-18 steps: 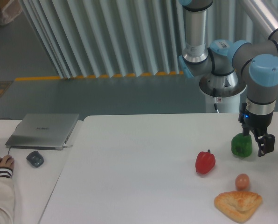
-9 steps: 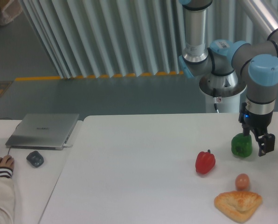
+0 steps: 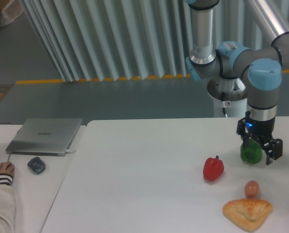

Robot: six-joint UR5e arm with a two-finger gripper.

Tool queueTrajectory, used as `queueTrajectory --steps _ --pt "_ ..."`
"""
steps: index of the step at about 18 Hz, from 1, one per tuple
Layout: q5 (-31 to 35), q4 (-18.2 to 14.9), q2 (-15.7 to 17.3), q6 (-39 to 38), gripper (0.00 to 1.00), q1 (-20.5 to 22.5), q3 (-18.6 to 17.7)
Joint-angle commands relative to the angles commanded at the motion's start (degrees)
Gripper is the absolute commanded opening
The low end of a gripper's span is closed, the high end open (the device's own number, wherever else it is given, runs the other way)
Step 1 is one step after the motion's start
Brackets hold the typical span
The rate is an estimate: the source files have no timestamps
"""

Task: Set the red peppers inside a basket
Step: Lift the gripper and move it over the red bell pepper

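Note:
One small glossy red pepper (image 3: 213,168) with a short dark stem stands on the white table (image 3: 144,184), right of the middle. My gripper (image 3: 257,153) hangs at the right, high above the table, partly hiding a green bell pepper (image 3: 251,153). Its fingers (image 3: 269,151) are spread, so the gripper is open. The red pepper lies about a hand's width to the left of the gripper, untouched. No basket is in view.
A brown egg (image 3: 251,188) and a triangular pastry (image 3: 248,212) lie in front of the gripper. On the left side table are a closed laptop (image 3: 45,135), a dark mouse (image 3: 36,165) and a person's hand (image 3: 3,170).
The gripper has shifted a little to the left and turned at the wrist, so it now hides more of the green pepper. The peppers, egg and pastry have not moved.

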Motion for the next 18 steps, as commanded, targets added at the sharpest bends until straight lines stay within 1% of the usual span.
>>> queueTrajectory --steps 1,4,5,7,9,11,13,16,17,18 --pt "-0.2 0.2 -0.1 -2.3 1.0 -1.2 -0.1" --pt "0.1 0.4 0.0 -4.7 1.0 -3.3 0.1" --pt "0.1 0.4 0.2 -7.2 1.0 -4.3 -0.2" --pt "0.4 0.5 0.0 -14.8 1.0 -6.3 -0.7" --pt "2.1 0.6 -0.2 -18.4 1.0 -7.6 -3.0" --pt "3.0 0.4 -0.5 -21.4 1.0 -7.7 -4.5" --pt "3.1 0.3 -1.2 -22.5 1.0 -7.7 -5.0" --pt "2.7 -0.3 -0.8 -22.6 1.0 -7.7 -4.8" --pt "2.0 -1.5 -0.5 -22.5 1.0 -7.8 -4.5" --pt "1.1 -1.6 -0.4 -22.5 1.0 -7.7 -4.3"
